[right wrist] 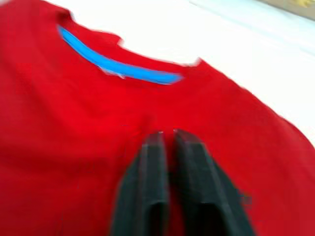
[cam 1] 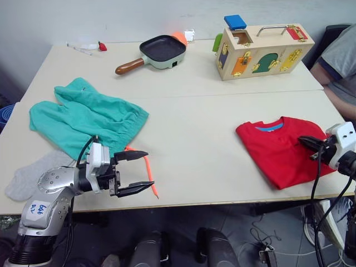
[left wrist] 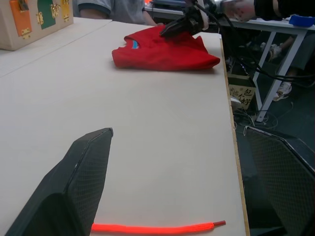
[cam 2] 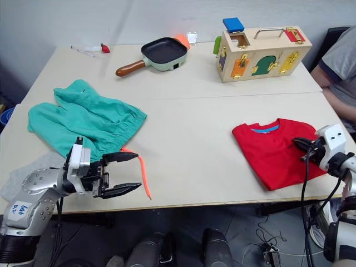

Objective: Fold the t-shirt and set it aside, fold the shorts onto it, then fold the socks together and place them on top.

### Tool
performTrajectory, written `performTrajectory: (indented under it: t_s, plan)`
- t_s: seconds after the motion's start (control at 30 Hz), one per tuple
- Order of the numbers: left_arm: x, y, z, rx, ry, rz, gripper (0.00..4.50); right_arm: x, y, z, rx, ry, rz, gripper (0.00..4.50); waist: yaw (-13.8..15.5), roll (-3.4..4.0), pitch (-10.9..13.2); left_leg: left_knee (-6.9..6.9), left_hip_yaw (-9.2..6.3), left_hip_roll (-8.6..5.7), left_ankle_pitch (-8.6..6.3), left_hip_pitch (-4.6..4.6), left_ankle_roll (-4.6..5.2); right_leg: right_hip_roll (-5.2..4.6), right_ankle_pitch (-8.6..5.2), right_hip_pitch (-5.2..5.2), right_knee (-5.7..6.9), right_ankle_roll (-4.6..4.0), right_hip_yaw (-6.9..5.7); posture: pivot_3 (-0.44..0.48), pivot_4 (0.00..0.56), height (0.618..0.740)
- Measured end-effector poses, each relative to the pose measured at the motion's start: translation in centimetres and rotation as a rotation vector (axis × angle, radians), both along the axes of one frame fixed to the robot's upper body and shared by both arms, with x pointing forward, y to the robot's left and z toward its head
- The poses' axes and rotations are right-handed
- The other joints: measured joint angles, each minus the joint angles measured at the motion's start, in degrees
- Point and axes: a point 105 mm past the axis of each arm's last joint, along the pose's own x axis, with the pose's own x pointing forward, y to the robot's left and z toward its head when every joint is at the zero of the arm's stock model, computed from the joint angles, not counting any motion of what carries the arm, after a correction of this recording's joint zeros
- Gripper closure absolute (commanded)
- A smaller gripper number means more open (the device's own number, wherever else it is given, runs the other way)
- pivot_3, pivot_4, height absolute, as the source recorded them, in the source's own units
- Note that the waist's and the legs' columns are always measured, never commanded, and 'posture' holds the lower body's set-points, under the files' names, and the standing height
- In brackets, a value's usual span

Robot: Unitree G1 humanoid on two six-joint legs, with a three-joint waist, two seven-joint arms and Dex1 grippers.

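A robot lab — pale tables (cam 1: 222, 111), trailing cables (cam 1: 261, 231) (floor), a wooden latch-board box (cam 1: 264, 50).

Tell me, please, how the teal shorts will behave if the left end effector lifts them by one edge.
The shorts lie rumpled in soft folds, so they will probably hang limp and lose their shape. They look thin, likely light. The orange drawstring trails loose on the table and would probably dangle.

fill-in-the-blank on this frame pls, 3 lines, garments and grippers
1. The folded t-shirt lies on the robot's ____ side of the table.
2. The left gripper has its fingers ____, beside the orange drawstring of the shorts.
3. The right gripper, fingers together, is over the ____.

Missing words: right; open; t-shirt
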Motion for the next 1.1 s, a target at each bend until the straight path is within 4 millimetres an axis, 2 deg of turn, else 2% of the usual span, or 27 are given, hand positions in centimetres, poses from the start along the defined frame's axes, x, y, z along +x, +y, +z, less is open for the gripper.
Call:
performTrajectory:
  t_s: [0.1,0.23,0.37,0.43,0.53,0.57,0.67,0.8,0.9,1.0,1.1]
  plan:
    - [0.0,-0.1,0.2,-0.001,-0.007,0.002,0.0,0.1,-1.1,-0.8,0.034,0.01,-0.106,4.45,-0.1,0.01,0.0,0.0,0.02,0.0,0.03,0.0,0.05,0.01,-0.01,-0.01,0.04,-0.02,0.01,0.0,0.15,0.74]
    - [0.0,-0.3,0.3,0.001,-0.011,0.001,0.0,-0.1,-3.4,-0.7,-0.001,0.002,-0.273,4.45,-0.22,0.01,0.0,0.01,0.02,0.02,0.12,0.01,0.21,0.02,-0.03,-0.01,0.05,-0.05,0.01,0.0,0.15,0.74]
    - [0.0,-0.3,0.4,0.002,-0.01,0.003,0.0,0.3,-4.7,0.1,-0.039,-0.052,-0.404,4.45,-0.28,0.01,0.0,0.01,0.03,0.02,0.1,0.01,0.15,0.03,-0.03,-0.01,0.05,-0.04,0.03,0.0,0.15,0.74]
    - [0.0,-0.4,0.5,0.003,-0.015,0.0,0.0,0.6,-4.9,0.9,-0.026,-0.085,-0.431,4.45,-0.28,0.01,0.0,0.01,0.03,0.03,0.12,0.01,0.17,0.05,-0.03,-0.01,0.05,-0.05,0.03,0.0,0.15,0.74]
    - [0.0,-0.4,0.5,0.002,-0.015,0.01,0.0,1.2,-3.9,2.1,0.044,-0.129,-0.352,4.45,-0.3,0.01,0.0,0.01,0.03,0.06,0.19,0.01,0.29,0.11,-0.03,0.0,0.04,-0.05,0.03,0.0,0.15,0.74]
    - [0.1,-0.2,0.5,0.002,-0.014,0.019,0.0,1.3,-3.2,2.5,0.087,-0.139,-0.293,4.45,-0.34,0.01,0.0,0.01,0.04,0.07,0.2,0.01,0.31,0.12,-0.03,0.0,0.04,-0.04,0.03,0.0,0.15,0.74]
    - [-0.1,1.4,0.4,0.02,-0.007,0.081,0.0,1.4,-0.4,4.2,0.116,-0.154,-0.036,3.83,-0.55,0.01,0.0,0.01,0.04,0.13,0.21,0.01,0.33,0.14,-0.03,-0.01,0.05,-0.05,0.03,0.0,0.15,0.74]
    - [-0.5,4.6,0.1,0.038,0.009,0.22,0.0,-0.1,3.7,4.7,0.035,-0.145,0.285,2.46,-0.3,0.0,0.0,0.0,-0.02,0.17,0.19,0.03,0.31,0.09,-0.04,0.01,0.07,-0.07,-0.01,0.0,0.15,0.74]
    - [-1.8,9.0,-1.6,0.064,0.066,0.414,0.0,-3.0,8.9,3.8,0.003,-0.183,0.524,1.46,0.0,-0.01,-0.01,-0.1,-0.11,0.2,-0.06,0.03,-0.01,0.06,-0.1,-0.05,0.07,-0.15,-0.02,0.0,0.15,0.74]
    - [-3.8,14.1,-3.9,0.087,0.163,0.628,0.0,-6.5,13.5,2.8,-0.017,-0.246,0.75,1.46,0.15,-0.01,0.0,-0.12,-0.1,0.19,-0.21,0.03,-0.08,0.06,-0.12,-0.05,0.03,-0.18,-0.06,0.0,0.15,0.74]
    - [-6.1,17.3,-5.1,0.108,0.205,0.763,0.0,-8.4,15.7,2.7,-0.055,-0.293,0.876,1.46,0.16,-0.17,-0.1,-0.1,-0.06,0.16,-0.23,0.05,-0.04,-0.03,-0.08,-0.05,-0.04,-0.13,-0.05,0.0,0.15,0.74]
